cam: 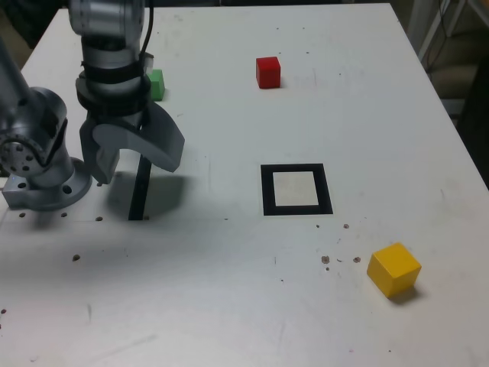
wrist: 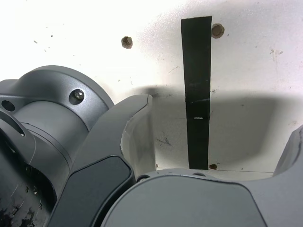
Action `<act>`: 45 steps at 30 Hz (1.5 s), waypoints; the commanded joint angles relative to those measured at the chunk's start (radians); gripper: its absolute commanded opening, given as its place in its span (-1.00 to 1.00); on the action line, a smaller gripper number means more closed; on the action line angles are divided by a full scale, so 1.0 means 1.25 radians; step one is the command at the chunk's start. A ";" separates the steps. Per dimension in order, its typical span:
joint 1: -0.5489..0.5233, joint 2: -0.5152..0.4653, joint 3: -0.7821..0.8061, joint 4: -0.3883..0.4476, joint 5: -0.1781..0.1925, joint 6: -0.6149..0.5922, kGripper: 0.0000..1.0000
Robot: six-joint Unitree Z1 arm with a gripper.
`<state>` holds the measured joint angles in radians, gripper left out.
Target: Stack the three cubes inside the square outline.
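Note:
Three cubes lie apart on the white table. The red cube (cam: 268, 73) sits toward the back, the yellow cube (cam: 393, 269) near the front on the exterior view's right, and the green cube (cam: 156, 84) shows half hidden behind the arm. The square outline (cam: 296, 189), black with a pale centre, holds nothing. My gripper (cam: 136, 149) hangs open over a thin black strip (cam: 140, 189), well to the exterior view's left of the outline. In the wrist view its fingers (wrist: 130, 124) stand wide apart with only the strip (wrist: 197, 90) and bare table between them.
The arm's round grey base (cam: 42, 164) stands at the exterior view's left edge, bolted to the table (cam: 229, 290). Dark specks lie near the yellow cube. Chair or cart legs show beyond the table's right edge.

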<state>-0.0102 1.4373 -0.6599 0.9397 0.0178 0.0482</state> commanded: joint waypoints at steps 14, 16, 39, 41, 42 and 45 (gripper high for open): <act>0.045 0.043 -0.072 0.060 0.036 0.016 0.98; 0.057 0.043 -0.083 0.063 0.038 0.028 0.98; 0.205 0.161 -0.353 0.173 0.055 0.181 0.98; 0.227 0.176 -0.385 0.186 0.060 0.196 0.98; 0.235 0.183 -0.399 0.191 0.062 0.202 0.98; 0.257 0.208 -0.440 0.204 0.067 0.220 0.98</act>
<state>0.3059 1.6856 -1.2002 1.1897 0.0992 0.3191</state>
